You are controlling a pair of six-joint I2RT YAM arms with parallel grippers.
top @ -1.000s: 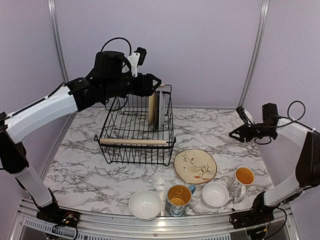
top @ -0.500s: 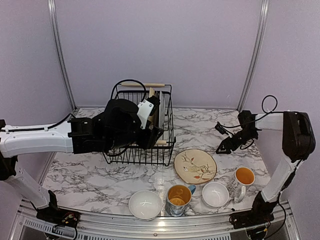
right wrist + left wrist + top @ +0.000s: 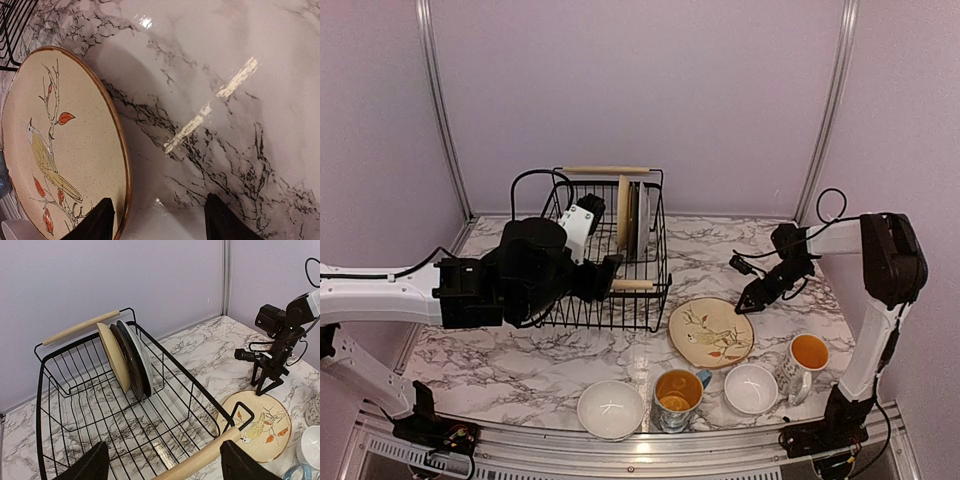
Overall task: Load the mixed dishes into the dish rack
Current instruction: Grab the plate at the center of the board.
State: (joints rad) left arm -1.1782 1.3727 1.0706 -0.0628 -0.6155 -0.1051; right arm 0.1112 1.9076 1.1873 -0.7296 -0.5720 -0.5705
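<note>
The left pincer (image 3: 165, 452) hovers wide open over the dish rack's (image 3: 640, 310) near wooden handle (image 3: 200, 460), gripping nothing. The rack sits toward the tabletop's (image 3: 500, 350) far edge, with 3 plates (image 3: 127, 360) upright in its slots. The right pincer (image 3: 157, 212) is open and empty, its tips just beside the bird plate's (image 3: 60, 150) far rim. Along the near edge stand the left bowl (image 3: 611, 409), left mug (image 3: 678, 395), right bowl (image 3: 751, 388) and right mug (image 3: 805, 360).
</note>
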